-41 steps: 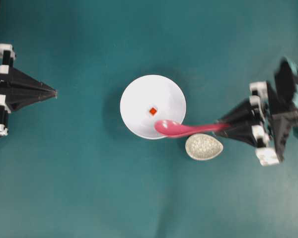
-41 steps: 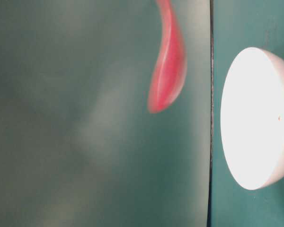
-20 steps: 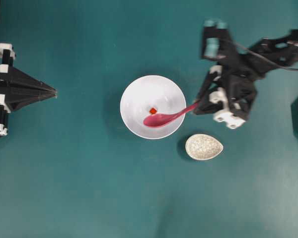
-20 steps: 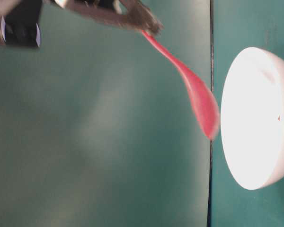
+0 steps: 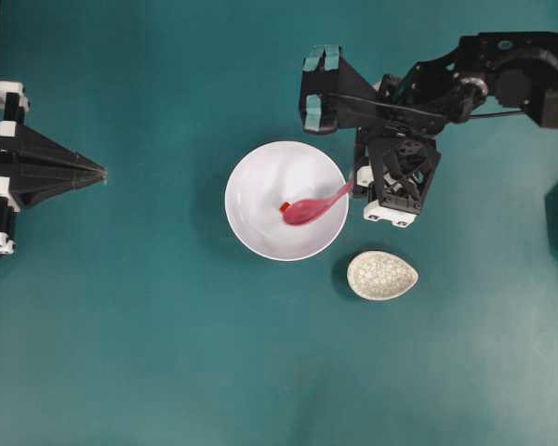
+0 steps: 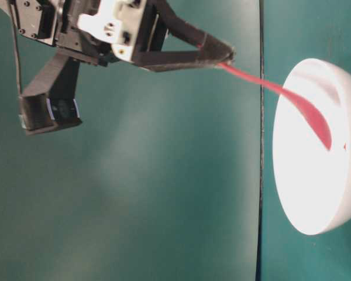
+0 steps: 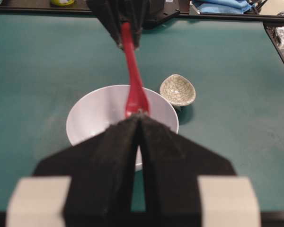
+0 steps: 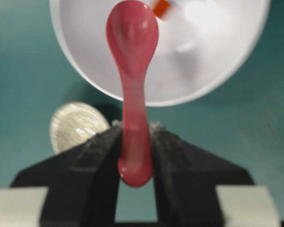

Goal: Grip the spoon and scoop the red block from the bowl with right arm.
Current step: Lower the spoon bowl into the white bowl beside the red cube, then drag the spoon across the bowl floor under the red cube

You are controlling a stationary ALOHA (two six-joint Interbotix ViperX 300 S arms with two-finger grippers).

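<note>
The white bowl (image 5: 251, 177) sits mid-table with the tiny red block (image 5: 285, 206) inside it. My right gripper (image 5: 356, 184) hangs just past the bowl's right rim, shut on the handle of the pink spoon (image 5: 307, 209). The spoon slopes down into the bowl, and its scoop tip lies right beside the block. In the right wrist view the handle end of the spoon (image 8: 132, 38) is pinched between the fingers (image 8: 102, 151), with the block (image 8: 161, 8) just past the scoop. My left gripper (image 5: 100, 173) rests shut at the far left, away from the bowl.
A speckled beige teardrop dish (image 5: 382, 275) lies on the teal table just right of the bowl's lower side, below my right gripper. The right arm's links (image 5: 502, 74) stretch in from the upper right.
My right arm has swung from the right side up to the bowl's upper right. The spoon's scoop has gone from over the lower rim down into the bowl, up to the block.
</note>
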